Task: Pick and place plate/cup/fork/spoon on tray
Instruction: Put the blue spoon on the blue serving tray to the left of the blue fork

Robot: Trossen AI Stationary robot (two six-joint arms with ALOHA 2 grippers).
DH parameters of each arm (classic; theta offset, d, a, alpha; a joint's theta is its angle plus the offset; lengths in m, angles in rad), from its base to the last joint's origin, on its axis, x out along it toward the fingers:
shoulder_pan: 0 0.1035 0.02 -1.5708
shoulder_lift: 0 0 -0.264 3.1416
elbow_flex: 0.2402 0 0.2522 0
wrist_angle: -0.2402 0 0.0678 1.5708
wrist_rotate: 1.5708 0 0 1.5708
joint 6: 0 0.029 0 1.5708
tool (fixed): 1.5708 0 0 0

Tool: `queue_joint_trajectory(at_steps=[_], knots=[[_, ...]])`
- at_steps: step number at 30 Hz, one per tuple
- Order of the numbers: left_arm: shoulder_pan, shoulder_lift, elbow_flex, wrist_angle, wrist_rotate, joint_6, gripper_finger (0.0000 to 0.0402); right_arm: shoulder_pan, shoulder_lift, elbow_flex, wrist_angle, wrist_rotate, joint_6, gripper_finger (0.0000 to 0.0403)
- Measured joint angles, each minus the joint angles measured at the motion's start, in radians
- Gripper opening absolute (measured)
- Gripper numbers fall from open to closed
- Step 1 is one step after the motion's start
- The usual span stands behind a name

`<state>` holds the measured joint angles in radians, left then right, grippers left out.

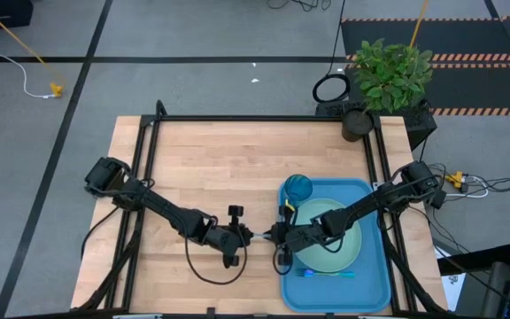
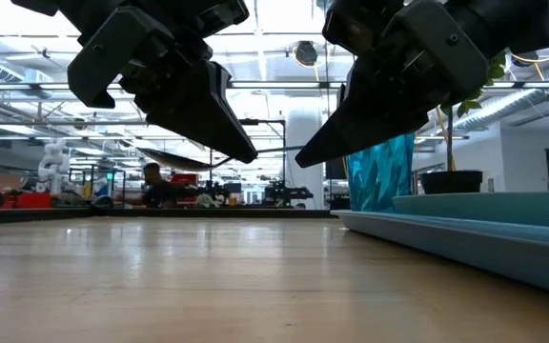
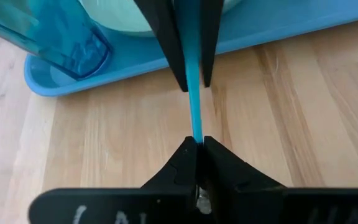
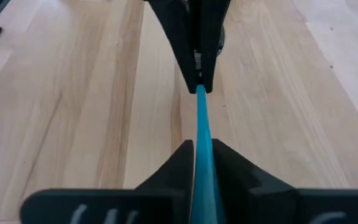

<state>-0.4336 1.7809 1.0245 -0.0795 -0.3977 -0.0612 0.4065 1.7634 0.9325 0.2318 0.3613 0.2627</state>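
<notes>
My left gripper (image 1: 251, 236) and my right gripper (image 1: 277, 236) meet tip to tip over the bare wood just left of the blue tray (image 1: 374, 283), both shut on the spoon's thin light blue handle (image 3: 196, 115). The spoon's bowl is hidden. The mint-green plate (image 1: 330, 235) lies on the tray under my right arm. The teal cup (image 1: 297, 188) stands upright at the tray's far left corner. The fork (image 1: 326, 273) lies flat on the tray near its front edge. My left gripper pinches one end of the spoon's handle (image 3: 197, 138) between its two fingertips, coming slanted down from the table's left, fingers along the handle. The spoon is lifted clear of the table. My right gripper pinches the handle's other end (image 4: 202, 140) between its two fingers, coming slanted down from the table's right, along the handle. The handle spans the short gap between the two grippers, level and clear of the wood.
A potted plant (image 1: 388, 75) stands at the table's far right corner. Bare wood (image 1: 220, 168) stretches left of and behind the grippers. The tray's raised rim (image 2: 465, 233) lies close to the right of the grippers.
</notes>
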Motion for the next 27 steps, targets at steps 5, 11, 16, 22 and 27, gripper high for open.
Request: queue_joint_trajectory(at_steps=[5, 11, 16, 22, 27], knots=[[0.001, -0.002, 0.002, 0.018, 0.019, -0.003, 0.0010, 0.000, 0.000, 0.001, 0.004, 0.000, -0.011, 0.0021], [-0.001, -0.002, 0.001, 0.036, 0.037, -0.041, 0.0057, 0.000, 0.000, 0.001, 0.000, -0.007, -0.014, 0.0031], [-0.002, -0.002, 0.001, 0.038, 0.039, -0.045, 0.0095, 0.001, 0.001, 0.001, -0.004, -0.024, -0.013, 0.0003], [-0.002, -0.024, 0.000, 0.032, 0.038, -0.046, 0.0116, 0.003, 0.001, 0.001, -0.018, -0.050, 0.014, 0.0000], [-0.001, -0.043, 0.000, 0.020, 0.032, -0.044, 0.0119, 0.010, 0.001, 0.000, -0.040, -0.052, 0.044, 0.0000]])
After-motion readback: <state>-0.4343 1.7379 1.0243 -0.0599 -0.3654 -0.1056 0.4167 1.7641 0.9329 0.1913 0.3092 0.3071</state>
